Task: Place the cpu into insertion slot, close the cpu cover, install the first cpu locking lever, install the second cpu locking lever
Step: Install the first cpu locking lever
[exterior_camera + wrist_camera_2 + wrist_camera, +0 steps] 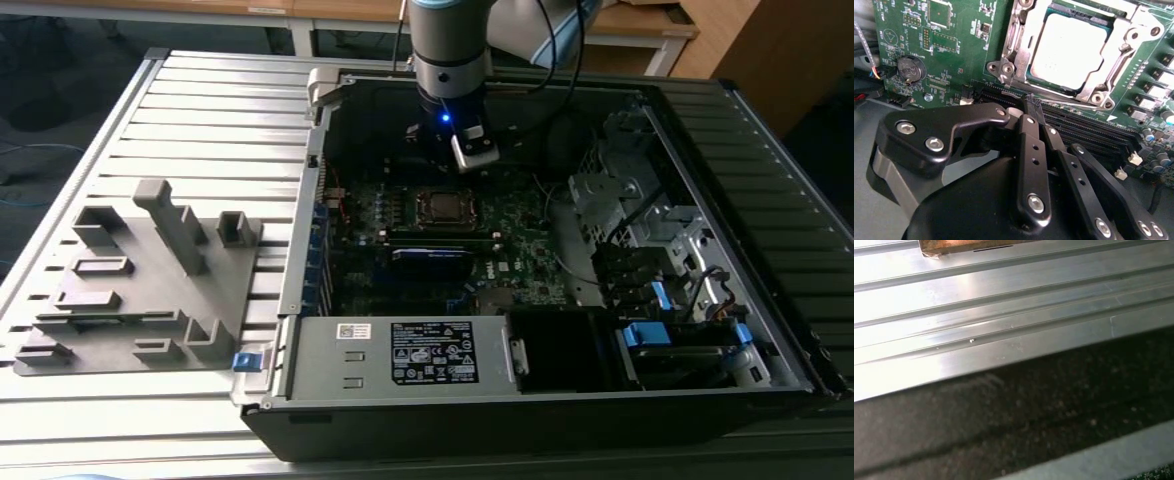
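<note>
At the exterior view's centre the cpu (441, 205) lies already seated, the gripper (469, 160) just to its upper right. In the second wrist view the cpu cover (1021, 50) lies flat around it, and the claw is narrow and empty. The lever-locking step seems to be in hand; it asks for precise tip placing.

The cpu (1069, 50) is a flat square chip with a dull silver-grey metal top. It lies level, top side up, seated in the socket (1004, 67) on the green board (954, 50).

The cpu cover (1081, 91) is a thin, shiny silver frame plate with a square opening. It lies flat around the chip's edges, and the chip's top shows through the opening.

In the exterior view, the cpu (441, 205) sits just above the middle of the frame.
</note>
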Tool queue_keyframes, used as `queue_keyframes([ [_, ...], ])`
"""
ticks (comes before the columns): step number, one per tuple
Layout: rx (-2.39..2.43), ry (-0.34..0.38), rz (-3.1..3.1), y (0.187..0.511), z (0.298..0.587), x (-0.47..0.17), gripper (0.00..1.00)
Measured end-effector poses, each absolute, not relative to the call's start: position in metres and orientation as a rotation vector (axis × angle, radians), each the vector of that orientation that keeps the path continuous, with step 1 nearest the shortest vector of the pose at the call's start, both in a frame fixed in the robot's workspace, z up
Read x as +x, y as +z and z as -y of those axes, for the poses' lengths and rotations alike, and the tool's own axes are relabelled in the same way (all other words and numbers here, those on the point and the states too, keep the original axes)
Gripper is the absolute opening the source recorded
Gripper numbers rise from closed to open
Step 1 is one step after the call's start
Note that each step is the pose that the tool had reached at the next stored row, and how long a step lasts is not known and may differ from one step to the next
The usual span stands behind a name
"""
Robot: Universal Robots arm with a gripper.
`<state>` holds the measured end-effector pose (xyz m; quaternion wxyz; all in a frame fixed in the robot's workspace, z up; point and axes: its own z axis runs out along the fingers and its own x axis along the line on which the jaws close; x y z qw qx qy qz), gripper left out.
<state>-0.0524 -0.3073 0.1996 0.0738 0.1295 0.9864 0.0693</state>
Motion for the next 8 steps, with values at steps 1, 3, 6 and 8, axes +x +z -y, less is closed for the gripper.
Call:
queue_keyframes([
  [1,0.389,0.208,-2.961,0.1996,0.3073,-0.0524,0.11],
  [3,0.389,0.208,-2.961,0.1995,0.307,-0.0524,0.11],
  [6,0.389,0.208,-2.961,0.1995,0.3064,-0.0524,0.11],
  [8,0.389,0.209,-2.961,0.1995,0.3064,-0.0524,0.11],
])
